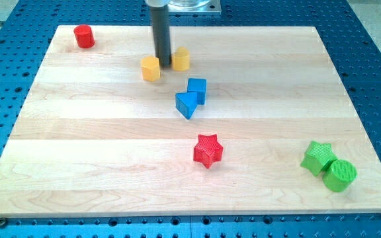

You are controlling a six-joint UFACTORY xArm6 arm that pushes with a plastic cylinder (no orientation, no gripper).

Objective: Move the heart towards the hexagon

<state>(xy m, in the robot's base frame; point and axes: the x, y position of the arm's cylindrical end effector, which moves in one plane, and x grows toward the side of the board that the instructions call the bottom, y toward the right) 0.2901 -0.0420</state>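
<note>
Two yellow blocks sit near the view's top centre. The left one (150, 68) looks like the hexagon. The right one (181, 59) looks like the heart, though its shape is hard to make out. My dark rod comes down between them, and my tip (163, 65) rests on the board in the narrow gap. It is right beside the heart's left side and just right of the hexagon.
A red cylinder (83, 36) stands at the top left. A blue cube (197, 88) and a blue triangle (186, 104) sit together below the yellow blocks. A red star (208, 150) lies lower centre. A green star (317, 157) and a green cylinder (340, 175) sit at the bottom right.
</note>
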